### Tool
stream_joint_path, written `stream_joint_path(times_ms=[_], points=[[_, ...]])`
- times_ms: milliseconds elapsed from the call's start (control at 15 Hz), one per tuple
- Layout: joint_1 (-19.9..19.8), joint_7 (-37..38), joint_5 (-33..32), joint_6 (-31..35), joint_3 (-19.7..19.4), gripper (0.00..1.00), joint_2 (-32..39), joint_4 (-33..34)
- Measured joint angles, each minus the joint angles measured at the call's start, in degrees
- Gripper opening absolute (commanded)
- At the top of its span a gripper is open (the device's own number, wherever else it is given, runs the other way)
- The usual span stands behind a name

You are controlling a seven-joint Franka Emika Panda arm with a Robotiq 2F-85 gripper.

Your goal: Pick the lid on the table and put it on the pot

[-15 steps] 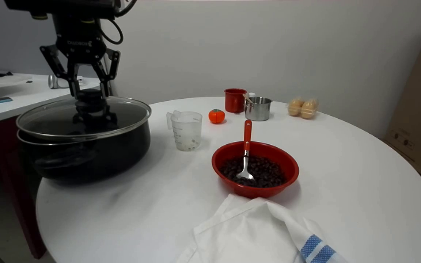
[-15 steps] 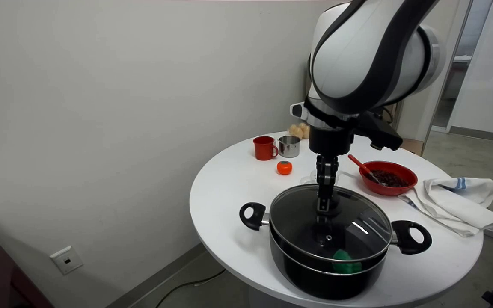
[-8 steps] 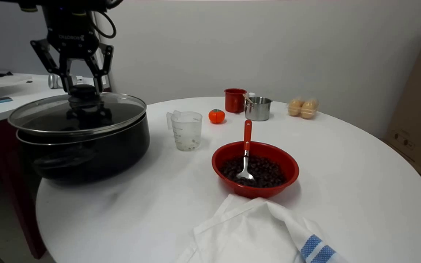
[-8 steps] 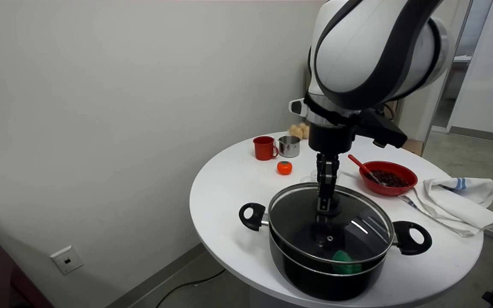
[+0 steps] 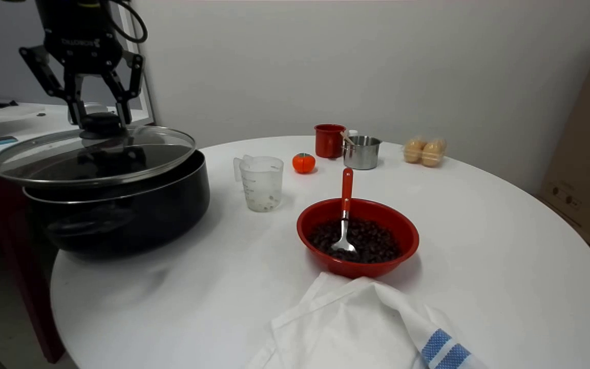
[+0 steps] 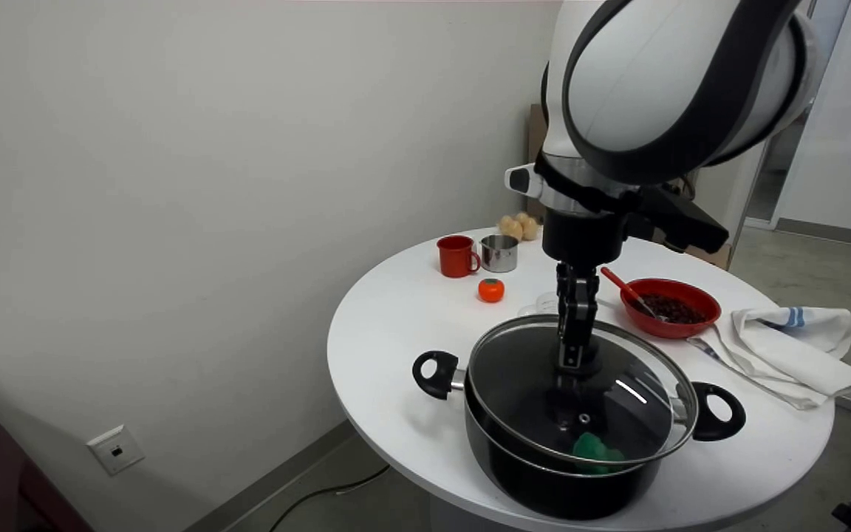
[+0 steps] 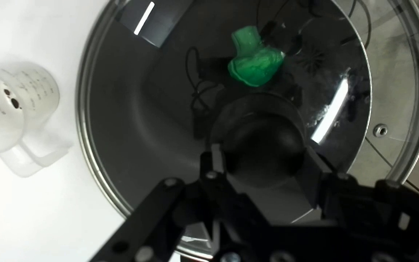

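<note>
Nearest, in an exterior view, a white cloth [image 5: 351, 328] with blue stripes lies rumpled on the round white table [image 5: 489, 241]. Just beyond it stands a red bowl [image 5: 359, 270] of dark beans [image 5: 377, 238], a red-handled spoon [image 5: 346, 192] leaning in it, handle up.

Off to the left, near the table's edge, I see the black pot [image 5: 131, 223], and above it I hold the glass lid [image 5: 59, 164]. My gripper [image 5: 101, 117] points down, and my jaws pinch the lid's black knob [image 7: 262, 145] from both sides. The lid is off-centre: its left rim juts out past the pot's own, while on the right part of the pot's rim is bare. Whether lid and pot touch anywhere, I cannot tell. Through the glass, in my wrist view, something green [image 7: 256, 65] shows.

A clear measuring cup [image 5: 262, 184] stands upright to the right of the pot, near it. Farther back comes an orange-red fruit [image 5: 303, 163], then a small steel cup [image 5: 362, 155], with wrapped tan round things [image 5: 432, 154] well to its right. A red mug [image 5: 329, 142] stands just beside the steel cup, to its left and slightly farther. At the far left, behind the pot, is a white desk [image 5: 28, 120].
</note>
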Motion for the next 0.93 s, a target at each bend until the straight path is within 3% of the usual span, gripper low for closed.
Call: stream_joint_path(times_ms=[933], points=[[0.32, 0.88, -0.7, 5.43, -0.1, 0.25, 1.29, -0.77]])
